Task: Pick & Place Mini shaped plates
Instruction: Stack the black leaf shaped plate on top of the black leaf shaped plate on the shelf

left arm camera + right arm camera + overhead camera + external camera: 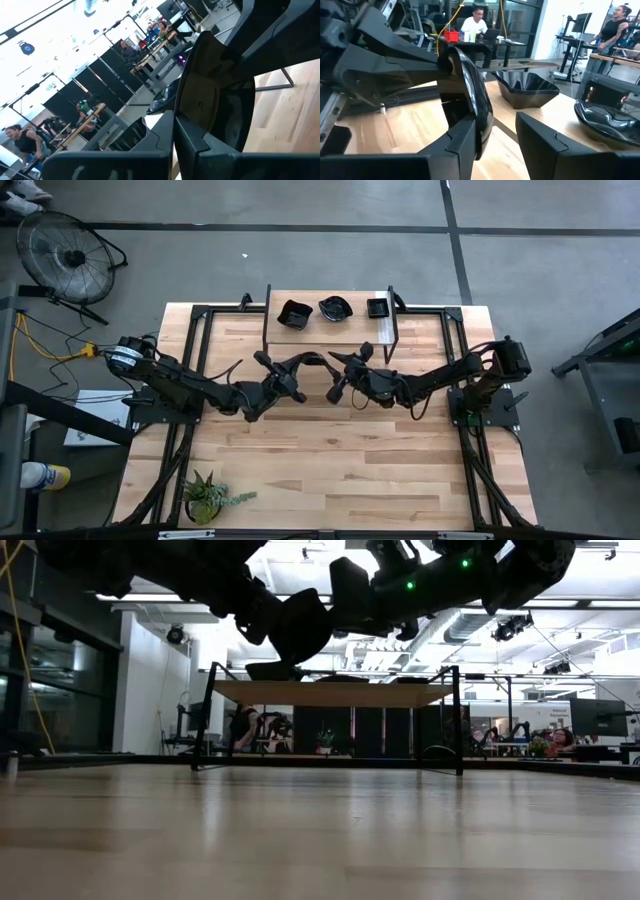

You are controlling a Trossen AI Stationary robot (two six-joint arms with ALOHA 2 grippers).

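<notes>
Left gripper (283,385) has its fingers clenched on a plate (470,85), held edge-on above mid-worktop (330,460). Right gripper (495,127) has its fingers released and straddles the plate. It looks glossy, stiff and light, probably slippery and chippable, so I'd pinch the rim. The shelf (330,332) edge is near, with free room below.

Grey concrete floor (300,205) crossed by dark seam lines surrounds the light wooden table (330,470). A floor fan (68,258) stands near the table's far left corner. Beyond the table: an open workshop with white ceiling, bright lamps, dark glass partitions, desks and seated people (476,22).
</notes>
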